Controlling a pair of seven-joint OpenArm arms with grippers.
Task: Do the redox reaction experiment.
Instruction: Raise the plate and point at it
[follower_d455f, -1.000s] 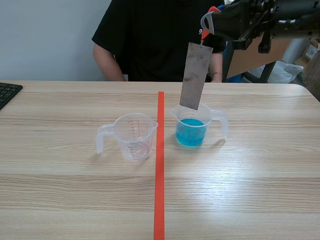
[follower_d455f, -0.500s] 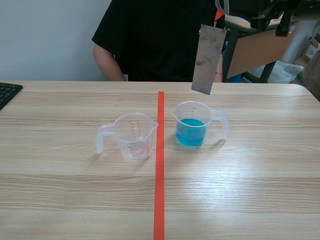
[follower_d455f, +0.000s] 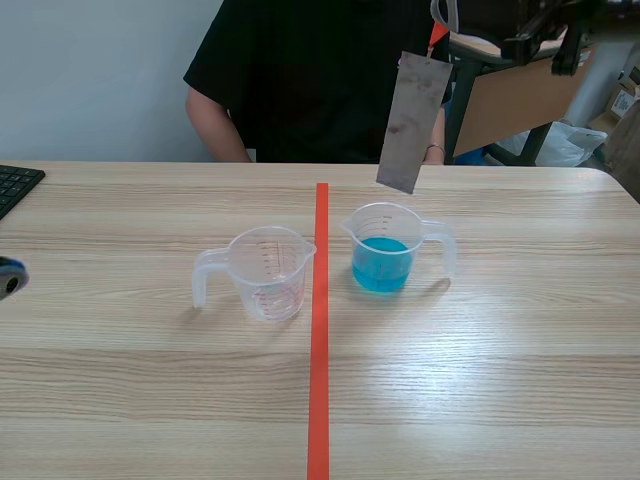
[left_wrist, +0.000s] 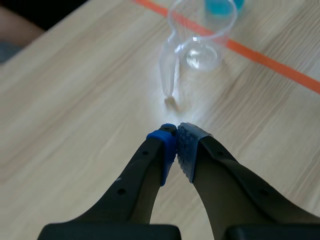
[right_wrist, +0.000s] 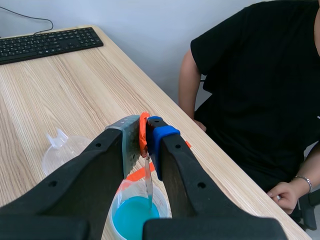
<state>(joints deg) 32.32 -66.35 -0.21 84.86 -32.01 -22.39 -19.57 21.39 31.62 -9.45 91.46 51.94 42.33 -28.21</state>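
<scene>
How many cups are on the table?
2. An empty clear cup stands left of the orange tape line; a cup with blue liquid stands right of it, below the hanging metal plate. None seem hidden.

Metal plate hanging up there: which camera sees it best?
The scene view: the metal plate shows its whole flat face, hanging above the blue-liquid cup. The right wrist view shows only its thin edge, gripped by the right gripper. The left wrist view misses it.
</scene>
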